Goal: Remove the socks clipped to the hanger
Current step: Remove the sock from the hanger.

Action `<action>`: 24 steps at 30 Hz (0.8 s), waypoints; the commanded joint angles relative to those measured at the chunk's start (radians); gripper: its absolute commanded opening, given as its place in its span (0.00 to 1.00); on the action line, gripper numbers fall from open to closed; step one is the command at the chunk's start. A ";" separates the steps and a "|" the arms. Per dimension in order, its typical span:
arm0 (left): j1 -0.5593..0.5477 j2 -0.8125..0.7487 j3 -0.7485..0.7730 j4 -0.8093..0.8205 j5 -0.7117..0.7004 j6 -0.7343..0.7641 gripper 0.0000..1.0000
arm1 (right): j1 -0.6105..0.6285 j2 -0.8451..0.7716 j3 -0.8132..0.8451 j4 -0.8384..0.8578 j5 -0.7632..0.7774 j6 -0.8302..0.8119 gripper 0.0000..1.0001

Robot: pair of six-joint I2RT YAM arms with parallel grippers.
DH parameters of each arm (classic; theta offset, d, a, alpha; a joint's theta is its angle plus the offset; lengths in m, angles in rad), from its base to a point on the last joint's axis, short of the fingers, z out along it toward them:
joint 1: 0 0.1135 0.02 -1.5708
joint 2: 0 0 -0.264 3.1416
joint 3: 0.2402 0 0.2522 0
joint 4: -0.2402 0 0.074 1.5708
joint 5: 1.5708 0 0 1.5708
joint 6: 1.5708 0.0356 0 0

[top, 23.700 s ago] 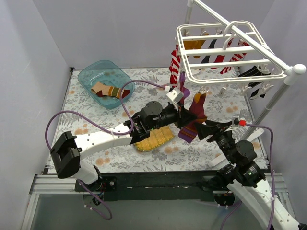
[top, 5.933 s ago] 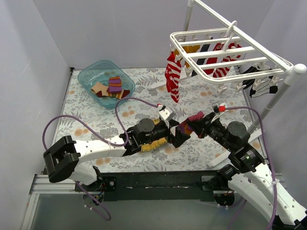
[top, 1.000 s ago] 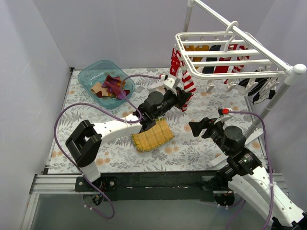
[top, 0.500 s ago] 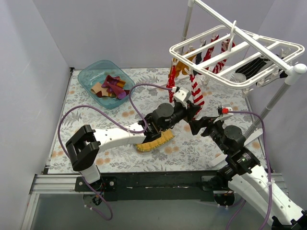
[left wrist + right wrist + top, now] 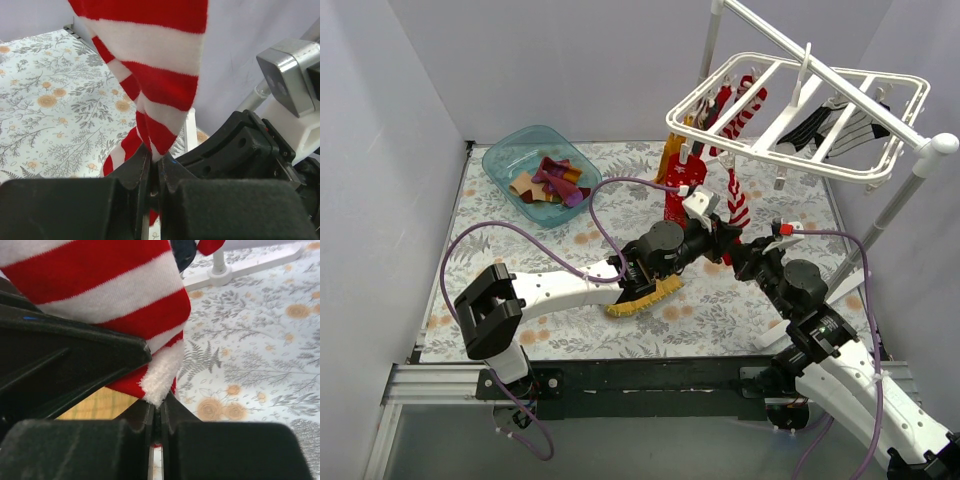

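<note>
Socks [image 5: 548,180] are lying heaped in the tub [image 5: 498,150] at the back left of the table [image 5: 480,290], well apart from everything else. Nearer the middle, the mat [image 5: 645,295] is lying partly under the left arm, which is reaching across toward the centre. The left gripper [image 5: 154,162] is pinching the striped sock [image 5: 736,205] low down, its jaws pressed together with only fabric between them. In the left wrist view the sock is rising out of the jaws and filling the top of the picture. Just left of it, a red sock [image 5: 682,195] is hanging from the near left corner of the hanger [image 5: 785,115]. The right gripper [image 5: 156,412] is meeting the left one nose to nose and is clamping the same striped sock at its fuzzy white edge, jaws all but touching. That sock is running up from both grippers to the hanger's near edge, so it is not yet off. The hanger is tilting, its left side dipping toward the grippers, and is carrying more socks, striped and black-and-white among them. At the far right the stand [image 5: 897,205] is holding it up
</note>
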 commanded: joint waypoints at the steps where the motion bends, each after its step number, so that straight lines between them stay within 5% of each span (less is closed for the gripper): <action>1: -0.007 -0.061 -0.005 0.003 0.008 -0.021 0.00 | -0.002 -0.001 0.001 0.043 0.034 -0.007 0.01; 5: -0.007 -0.063 -0.003 0.009 0.005 -0.033 0.00 | -0.002 -0.012 -0.012 0.033 0.037 -0.001 0.01; 15: -0.007 -0.069 0.021 -0.006 -0.009 -0.061 0.32 | -0.002 -0.021 -0.036 0.029 0.045 0.016 0.01; 24: -0.007 -0.100 0.063 -0.047 -0.087 -0.075 0.46 | -0.002 -0.007 -0.047 0.040 0.045 0.012 0.01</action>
